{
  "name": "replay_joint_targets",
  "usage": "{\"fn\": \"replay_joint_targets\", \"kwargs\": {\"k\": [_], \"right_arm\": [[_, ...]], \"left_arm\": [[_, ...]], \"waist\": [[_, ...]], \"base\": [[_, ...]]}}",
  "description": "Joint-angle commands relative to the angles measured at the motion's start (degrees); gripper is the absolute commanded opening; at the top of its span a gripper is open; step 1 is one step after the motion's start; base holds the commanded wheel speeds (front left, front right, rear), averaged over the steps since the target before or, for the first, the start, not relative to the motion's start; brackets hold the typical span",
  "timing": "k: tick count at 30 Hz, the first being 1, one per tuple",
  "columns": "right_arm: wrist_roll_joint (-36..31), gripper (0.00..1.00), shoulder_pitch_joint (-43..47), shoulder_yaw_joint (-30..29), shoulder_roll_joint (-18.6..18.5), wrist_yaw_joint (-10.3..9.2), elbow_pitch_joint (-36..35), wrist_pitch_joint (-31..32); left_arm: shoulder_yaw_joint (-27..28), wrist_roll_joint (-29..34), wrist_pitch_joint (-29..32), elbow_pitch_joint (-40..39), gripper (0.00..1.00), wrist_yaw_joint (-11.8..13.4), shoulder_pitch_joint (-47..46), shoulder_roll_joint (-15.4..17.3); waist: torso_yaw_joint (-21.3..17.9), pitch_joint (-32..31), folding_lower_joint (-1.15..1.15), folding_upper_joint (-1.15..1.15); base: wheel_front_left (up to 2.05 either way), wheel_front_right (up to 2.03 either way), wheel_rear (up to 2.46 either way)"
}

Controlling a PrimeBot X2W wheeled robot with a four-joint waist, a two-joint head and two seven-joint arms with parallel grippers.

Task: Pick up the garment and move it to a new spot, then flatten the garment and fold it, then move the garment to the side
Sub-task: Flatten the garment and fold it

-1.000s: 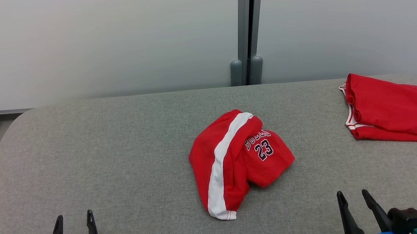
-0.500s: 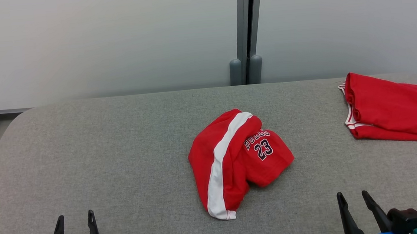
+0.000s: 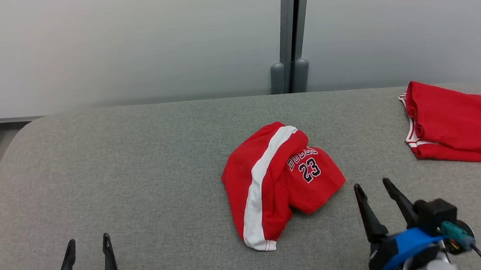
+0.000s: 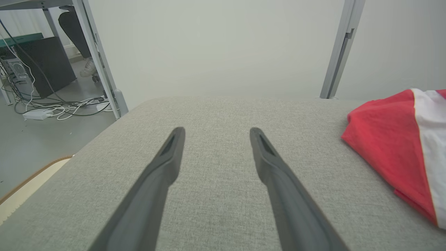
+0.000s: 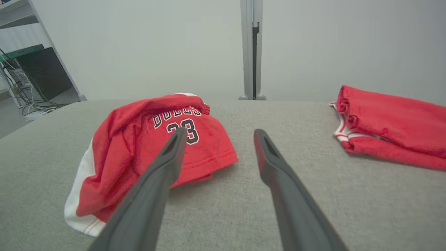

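Observation:
The garment (image 3: 276, 183) is a pair of red shorts with a white side stripe and "BULLS 23" print, lying crumpled in the middle of the grey padded table (image 3: 140, 168). It also shows in the right wrist view (image 5: 139, 150) and at the right edge of the left wrist view (image 4: 393, 139). My right gripper (image 3: 372, 187) hovers open just right of the garment's lower right corner, nothing between its fingers (image 5: 167, 164). At the near left stands my left gripper (image 3: 88, 243), open and empty, well away from the garment.
A second red garment (image 3: 459, 128), folded, lies at the table's far right edge. A grey post (image 3: 290, 32) stands behind the table against a pale wall. Left of the table are a metal frame leg (image 4: 104, 69), cables and a person's foot (image 4: 87, 68).
My right gripper has moved forward and left toward the garment's right side. The head camera has shifted a little. The left gripper and the garment have stayed put.

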Motion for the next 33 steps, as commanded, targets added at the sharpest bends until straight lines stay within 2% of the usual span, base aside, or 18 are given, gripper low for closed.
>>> {"fn": "replay_joint_targets", "kwargs": {"k": [1,7,16,23,27,28,29,33], "right_arm": [[-0.7,1.0,-3.9,1.5,-0.1,0.01,1.3,-0.3],[-2.6,1.0,-19.3,6.2,-0.6,0.01,8.6,1.5],[-1.5,1.0,-37.9,9.8,-2.9,0.01,27.0,7.0],[1.0,1.0,-42.9,11.8,-2.8,0.01,38.8,10.8],[6.4,1.0,-42.5,11.5,-1.8,0.01,42.8,12.0],[8.3,0.35,-42.0,11.3,-1.5,0.01,43.2,12.6],[10.4,0.0,-41.7,11.1,-1.3,0.01,43.0,12.6],[13.4,0.0,-41.3,13.7,-1.9,0.01,41.3,9.2]], "left_arm": [[-0.2,0.3,-0.1,-0.1,1.0,-0.3,-1.4,-0.1],[-0.9,0.6,-0.1,-0.5,1.0,-0.9,-4.4,-0.7],[-2.7,0.8,-0.1,-0.3,1.0,-1.6,-9.3,-1.6],[-3.9,0.8,-0.1,0.1,1.0,-1.8,-11.4,-2.2],[-4.0,0.7,-0.1,0.5,1.0,-1.8,-11.8,-2.4],[-3.9,0.6,-0.1,0.5,1.0,-1.8,-11.9,-2.4],[-3.7,0.6,-0.1,0.5,1.0,-1.7,-11.9,-2.4],[-3.1,0.8,-0.1,0.7,1.0,-1.6,-11.1,-2.5]], "waist": [[0.6,0.8,0.0,0.0],[2.7,4.5,0.0,0.0],[6.4,9.9,0.0,0.0],[8.0,11.7,0.0,0.0],[8.3,12.0,0.0,0.0],[8.3,12.0,0.0,0.0],[8.2,11.9,0.0,0.0],[7.4,11.1,0.0,0.0]], "base": [[0.0,0.0,0.0],[0.0,0.0,0.0],[0.0,0.0,0.0],[0.0,0.0,0.0],[0.0,0.0,0.0],[0.0,0.0,0.0],[0.0,0.0,0.0],[0.0,0.0,0.0]]}}
